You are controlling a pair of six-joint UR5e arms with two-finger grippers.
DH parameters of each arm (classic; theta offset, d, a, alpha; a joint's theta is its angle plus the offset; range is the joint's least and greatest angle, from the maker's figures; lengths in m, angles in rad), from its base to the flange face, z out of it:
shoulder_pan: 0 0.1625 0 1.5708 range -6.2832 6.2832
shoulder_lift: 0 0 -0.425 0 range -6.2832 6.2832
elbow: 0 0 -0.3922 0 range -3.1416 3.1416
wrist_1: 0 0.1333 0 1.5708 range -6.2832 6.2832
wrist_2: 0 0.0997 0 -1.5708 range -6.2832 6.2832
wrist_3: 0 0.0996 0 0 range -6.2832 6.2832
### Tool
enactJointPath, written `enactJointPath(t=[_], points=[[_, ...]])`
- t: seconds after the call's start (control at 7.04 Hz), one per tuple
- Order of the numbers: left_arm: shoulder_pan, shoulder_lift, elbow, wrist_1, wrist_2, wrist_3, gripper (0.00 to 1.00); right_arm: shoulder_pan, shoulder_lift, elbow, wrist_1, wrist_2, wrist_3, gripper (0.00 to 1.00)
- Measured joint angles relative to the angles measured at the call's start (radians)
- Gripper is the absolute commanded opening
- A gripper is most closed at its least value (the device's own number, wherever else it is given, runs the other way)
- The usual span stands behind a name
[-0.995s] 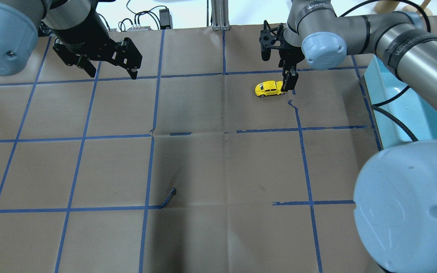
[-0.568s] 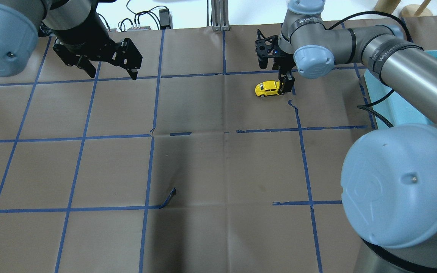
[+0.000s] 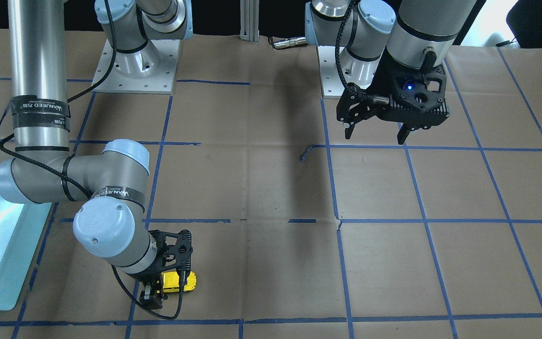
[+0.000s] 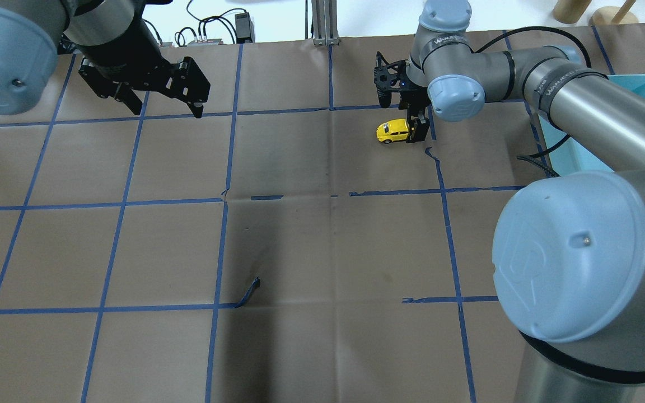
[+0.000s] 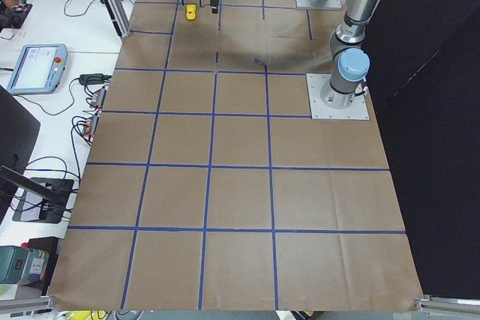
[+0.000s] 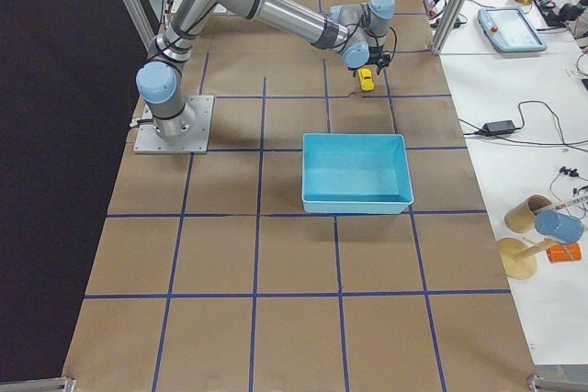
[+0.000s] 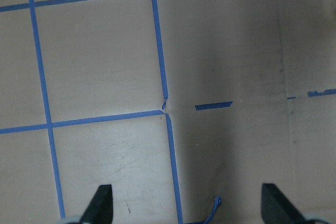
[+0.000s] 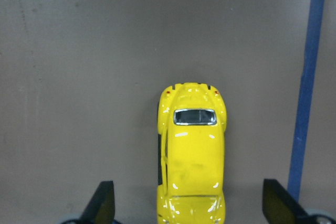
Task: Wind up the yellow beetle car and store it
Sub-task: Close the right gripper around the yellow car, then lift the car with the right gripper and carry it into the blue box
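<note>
The yellow beetle car (image 4: pixel 392 132) stands on its wheels on the brown paper at the far right of the table. It also shows in the front view (image 3: pixel 179 281). My right gripper (image 8: pixel 189 208) is open and low over the car. In the right wrist view the car (image 8: pixel 191 156) lies between the two fingertips (image 8: pixel 102 203) with a gap on each side. In the overhead view one finger (image 4: pixel 416 130) stands at the car's right end. My left gripper (image 4: pixel 163 106) is open and empty, raised over the far left of the table.
A light blue bin (image 6: pixel 354 167) stands on the robot's right side of the car, also in the overhead view (image 4: pixel 644 92). Blue tape lines grid the paper, with a loose curl of tape (image 4: pixel 249 294) near the middle. A cable (image 3: pixel 158 308) hangs off the right wrist.
The right arm has moved down and the gripper has come lower over the car's end. The car and the left arm have not moved.
</note>
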Motion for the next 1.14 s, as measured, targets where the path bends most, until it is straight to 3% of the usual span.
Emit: enactJointPath(t=[0.14,0.43,0.57,0.71,1.14], points=[[0.000,-0.002,-0.002,0.005,0.000,0.000,0.99,0.003,0.021,-0.022,0.001,0.000,0.005,0.96],[-0.001,-0.006,-0.004,0.018,-0.001,0.000,0.99,0.022,0.048,-0.043,0.004,-0.008,0.056,0.50],[-0.001,-0.006,-0.004,0.020,-0.001,0.000,0.99,0.029,0.051,-0.043,0.012,-0.015,0.101,0.39],[-0.001,-0.006,-0.004,0.021,0.000,0.000,0.99,0.032,0.050,-0.043,0.022,-0.019,0.125,0.33],[-0.001,-0.006,-0.004,0.022,0.000,0.000,0.99,0.031,0.012,-0.066,0.083,-0.022,0.140,0.28]])
